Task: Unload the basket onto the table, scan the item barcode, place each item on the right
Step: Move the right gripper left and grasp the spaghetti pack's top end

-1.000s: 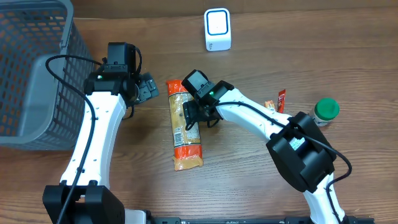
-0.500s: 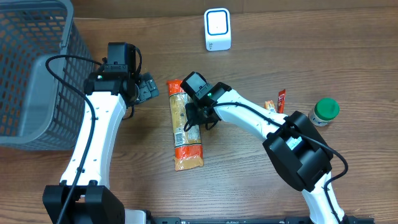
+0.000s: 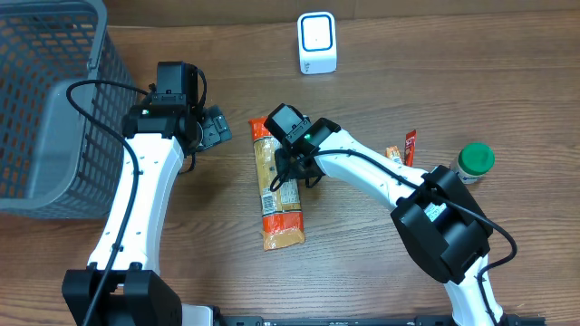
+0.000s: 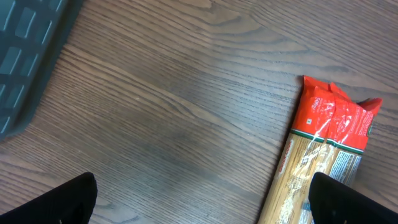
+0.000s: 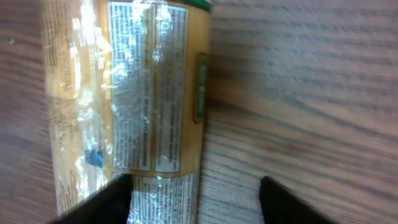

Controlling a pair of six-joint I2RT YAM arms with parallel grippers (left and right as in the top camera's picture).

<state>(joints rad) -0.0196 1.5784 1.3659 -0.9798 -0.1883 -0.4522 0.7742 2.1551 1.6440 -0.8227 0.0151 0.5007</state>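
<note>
A: Task item?

B: Long clear plastic pasta packet (image 3: pixel 277 195) with orange-red ends. It has a white printed label strip along one side and lies flat on the brown wooden worktop (image 3: pixel 453 54). It is near the middle and runs roughly front to back, a bit tilted. The right wrist view shows fine print on the label (image 5: pixel 146 93), too blurred to read.

A: Containers?

B: Grey plastic mesh basket (image 3: pixel 45 100) at the far left. Only its own walls and floor show inside. Small jar with a green lid (image 3: pixel 474 161) at the right, lid on, contents can't tell.

A: Right end effector?

B: The right end effector (image 3: pixel 288 172) is over the packet's upper half, on its right side. Jaws are spread and pinch nothing. From the wrist camera one finger (image 5: pixel 99 199) is over the packet and the other is over bare wood, so the packet's right edge runs between them. Contact can't tell.

A: Left?

B: The left end effector (image 3: pixel 216 127) is spread wide with nothing between the fingers. It sits left of the packet's top end, near but apart. Its camera catches the packet's red end (image 4: pixel 336 118) at the right.

A: Anything else?

B: White boxy scanner (image 3: pixel 317 43) at the back. Thin red sachet (image 3: pixel 410 147) beside the jar.
</note>
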